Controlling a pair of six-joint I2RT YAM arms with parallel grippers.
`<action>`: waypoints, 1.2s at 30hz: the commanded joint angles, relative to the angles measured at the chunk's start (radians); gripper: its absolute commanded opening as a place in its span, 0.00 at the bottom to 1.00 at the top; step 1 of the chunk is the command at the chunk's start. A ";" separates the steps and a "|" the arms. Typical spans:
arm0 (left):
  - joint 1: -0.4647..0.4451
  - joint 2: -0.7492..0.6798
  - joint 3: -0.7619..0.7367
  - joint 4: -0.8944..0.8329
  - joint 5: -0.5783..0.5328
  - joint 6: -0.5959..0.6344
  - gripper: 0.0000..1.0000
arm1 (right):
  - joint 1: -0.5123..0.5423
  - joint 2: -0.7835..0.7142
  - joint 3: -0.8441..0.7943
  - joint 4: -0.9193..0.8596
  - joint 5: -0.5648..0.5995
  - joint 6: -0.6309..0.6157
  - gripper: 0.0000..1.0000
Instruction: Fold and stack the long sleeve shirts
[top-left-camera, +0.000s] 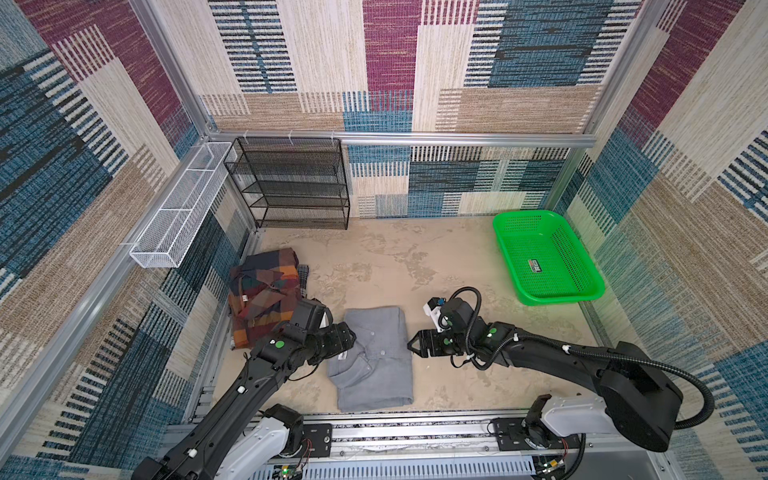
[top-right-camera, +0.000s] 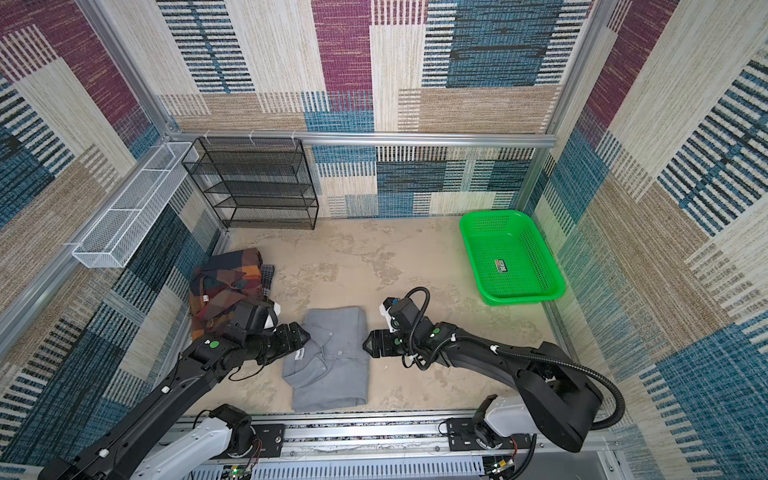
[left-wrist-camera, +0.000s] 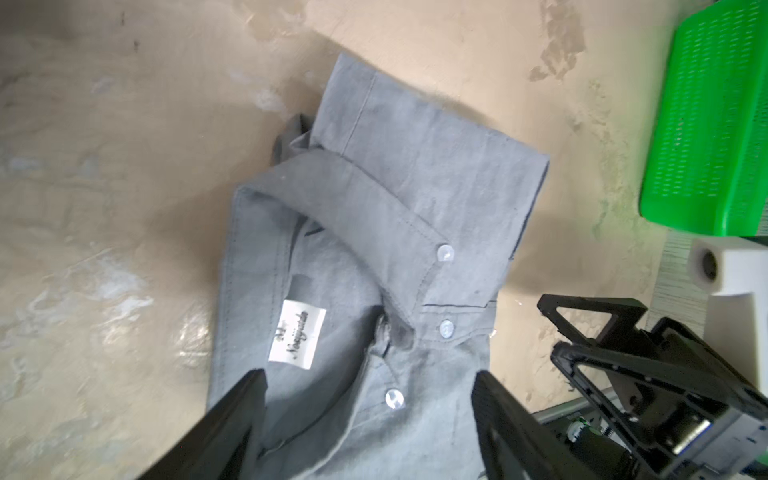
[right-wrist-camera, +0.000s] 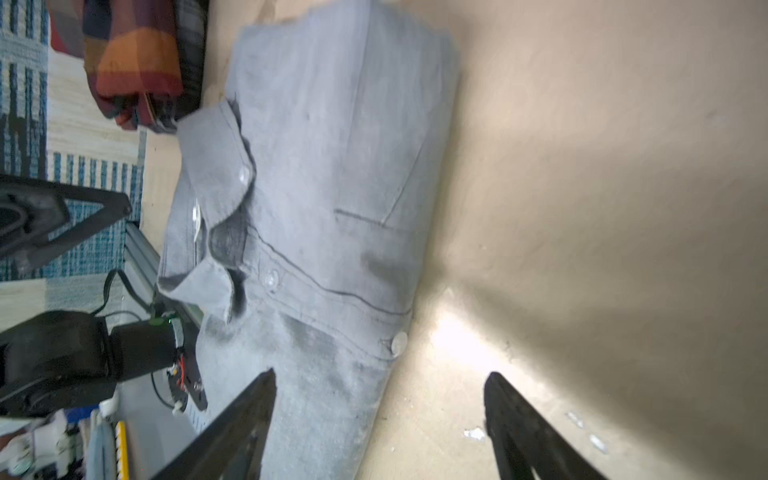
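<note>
The left gripper (top-left-camera: 350, 337) (top-right-camera: 304, 333) has let go. In the left wrist view the left gripper (left-wrist-camera: 370, 415) has its two black fingers (left-wrist-camera: 237, 419) wide apart, and no cloth is pinched between them. It sits at the left edge of the gray shirt (top-left-camera: 376, 365) (top-right-camera: 332, 365), right by the collar. It does not touch the cloth.

The right gripper (top-left-camera: 412, 345) (top-right-camera: 366, 344) has let go too. In the right wrist view the right gripper (right-wrist-camera: 380, 415) is spread wide. One finger is over the edge of the gray shirt (right-wrist-camera: 332, 124), and one finger is over the bare tabletop (top-left-camera: 415, 257) (top-right-camera: 374, 257). It holds nothing. The two grippers point at each other, with the shirt between them.

The gray shirt is folded into a neat block. It lies flat in the middle of the tabletop, close to the near edge. Its buttons face up. A small white label (left-wrist-camera: 297, 332) shows inside the collar, on the left side.

The plaid shirt (top-left-camera: 262, 299) (top-right-camera: 224, 291) (right-wrist-camera: 133, 62) is orange, brown and navy. It lies in a folded bundle by the left wall, a bit farther back than the gray shirt. The two shirts are near each other, but one is not on top of the other.

A green basket (top-left-camera: 557, 300) (top-right-camera: 519, 300) (left-wrist-camera: 706, 124) sits far off on the right. A black wire rack (top-left-camera: 291, 183) (top-right-camera: 253, 183) stands at the far wall on the left. A white wire basket (top-left-camera: 178, 208) (top-right-camera: 129, 208) hangs on the left wall.
</note>
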 joint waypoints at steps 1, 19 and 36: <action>0.003 0.020 0.021 -0.118 -0.052 0.002 0.82 | -0.002 0.039 -0.026 0.159 -0.114 0.037 0.81; 0.003 0.084 -0.135 0.064 -0.028 -0.037 0.85 | 0.000 0.229 -0.031 0.302 -0.168 0.033 0.79; 0.003 0.062 -0.385 0.437 0.149 -0.097 0.66 | 0.050 0.394 -0.018 0.488 -0.201 0.116 0.59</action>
